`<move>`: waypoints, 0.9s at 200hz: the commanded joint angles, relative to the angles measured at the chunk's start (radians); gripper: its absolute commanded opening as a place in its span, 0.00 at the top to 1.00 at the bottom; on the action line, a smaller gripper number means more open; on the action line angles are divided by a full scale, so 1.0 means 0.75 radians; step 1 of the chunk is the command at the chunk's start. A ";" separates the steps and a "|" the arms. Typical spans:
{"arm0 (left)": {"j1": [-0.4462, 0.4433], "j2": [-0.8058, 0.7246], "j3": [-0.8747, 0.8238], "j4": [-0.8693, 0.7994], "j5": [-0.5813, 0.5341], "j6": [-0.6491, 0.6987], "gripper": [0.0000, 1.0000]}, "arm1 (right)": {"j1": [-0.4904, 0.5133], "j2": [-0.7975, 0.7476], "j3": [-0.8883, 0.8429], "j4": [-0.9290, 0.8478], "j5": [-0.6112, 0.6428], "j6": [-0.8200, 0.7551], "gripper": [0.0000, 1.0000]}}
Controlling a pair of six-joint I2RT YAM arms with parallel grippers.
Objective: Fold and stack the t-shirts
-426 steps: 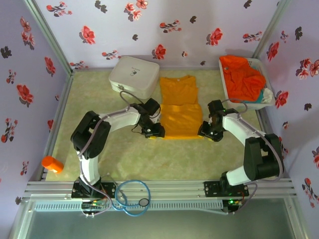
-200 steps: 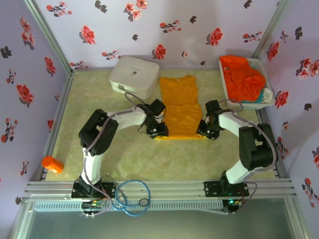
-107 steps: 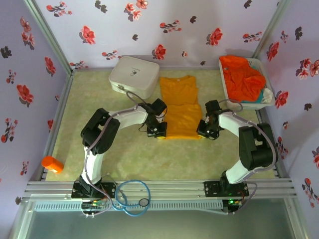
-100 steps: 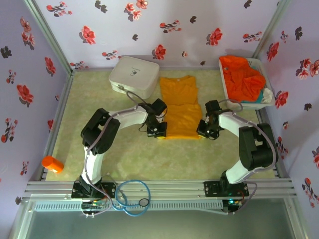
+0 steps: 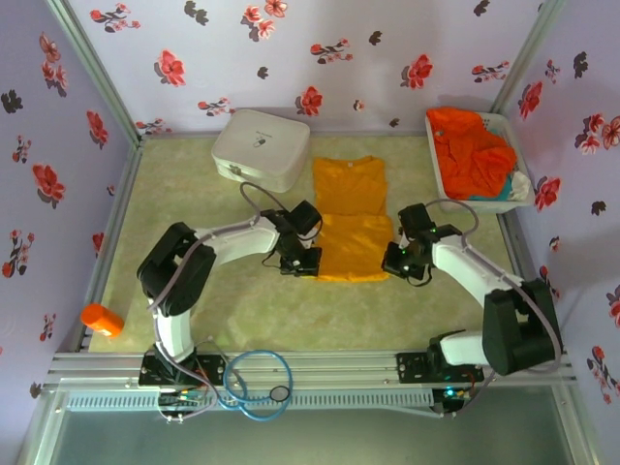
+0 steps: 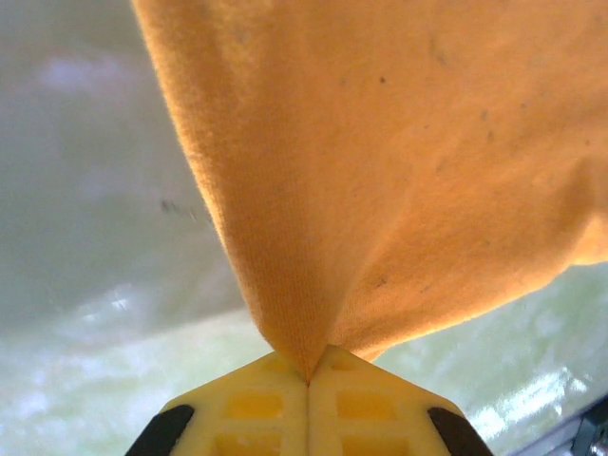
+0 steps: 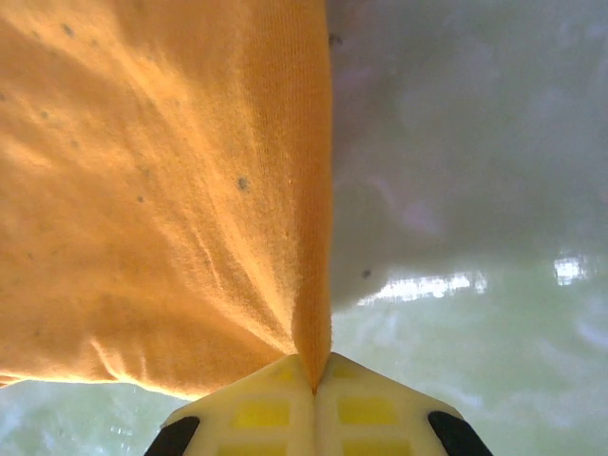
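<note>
Two near corners of the golden yellow-orange t-shirt (image 5: pixel 351 218), lying just right of the white case (image 5: pixel 260 148), are pinched. Left gripper (image 5: pixel 302 262) is clenched on the corner nearer the case, and right gripper (image 5: pixel 395 260) on the farther corner. Red-orange t-shirt (image 5: pixel 470 145) lies bunched in a tray (image 5: pixel 438 167), well right of the case.

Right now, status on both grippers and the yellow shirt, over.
Left gripper shut on yellow-orange t-shirt, near left corner. Right gripper shut on its near right corner. Red-orange t-shirt heaped in bin. White case beside far left edge.
</note>
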 commanded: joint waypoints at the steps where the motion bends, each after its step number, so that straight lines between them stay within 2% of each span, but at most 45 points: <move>1: -0.045 -0.103 -0.042 -0.029 -0.008 -0.041 1.00 | 0.014 -0.110 -0.016 -0.115 -0.025 0.051 1.00; 26: -0.061 -0.200 -0.045 -0.059 -0.004 -0.095 1.00 | 0.014 -0.205 0.022 -0.192 -0.026 0.091 1.00; 58: -0.055 -0.261 0.019 -0.106 0.006 -0.105 1.00 | 0.015 -0.232 0.118 -0.258 -0.015 0.134 1.00; 113: 0.010 -0.259 0.162 -0.172 0.027 -0.106 1.00 | 0.004 -0.167 0.311 -0.300 -0.029 0.143 1.00; 180: 0.114 -0.204 0.362 -0.219 0.054 -0.060 1.00 | -0.094 0.010 0.529 -0.262 -0.103 0.111 1.00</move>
